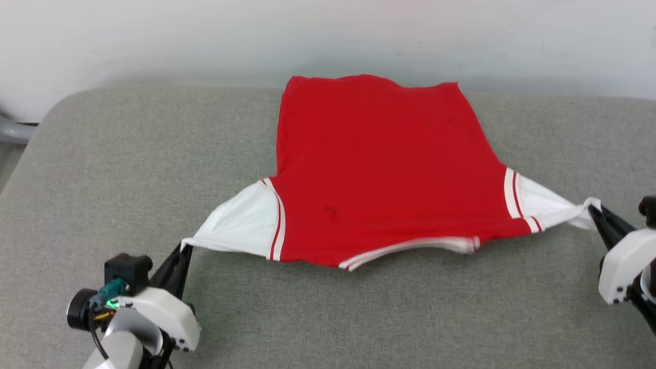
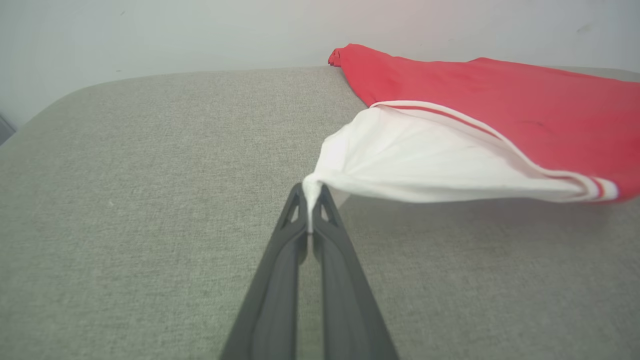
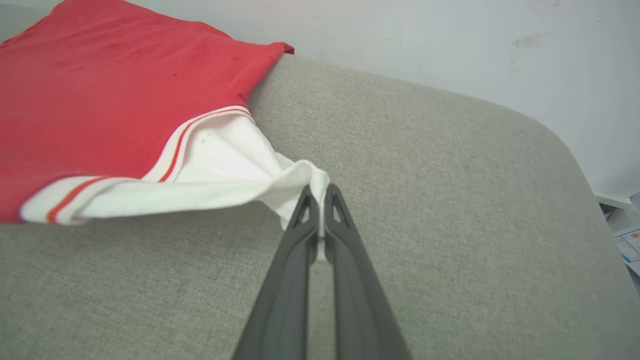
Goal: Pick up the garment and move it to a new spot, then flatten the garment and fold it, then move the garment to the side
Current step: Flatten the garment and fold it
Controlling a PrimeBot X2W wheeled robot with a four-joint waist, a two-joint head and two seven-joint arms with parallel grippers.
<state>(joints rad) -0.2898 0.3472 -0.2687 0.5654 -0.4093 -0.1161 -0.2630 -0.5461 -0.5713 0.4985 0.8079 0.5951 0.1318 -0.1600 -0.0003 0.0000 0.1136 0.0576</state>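
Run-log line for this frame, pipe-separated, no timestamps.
red jersey T-shirt with white sleeves: spread on grey fabric surface | left gripper: shut on sleeve tip | right gripper: shut on other sleeve tip

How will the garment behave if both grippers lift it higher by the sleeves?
Likely floppy: the garment stretches into puckered points at the left gripper and right gripper while its body lies limp. Probably light, since thin fingertip pinches hold it taut. It may drag on the textured grey surface, so the far hem could lag.
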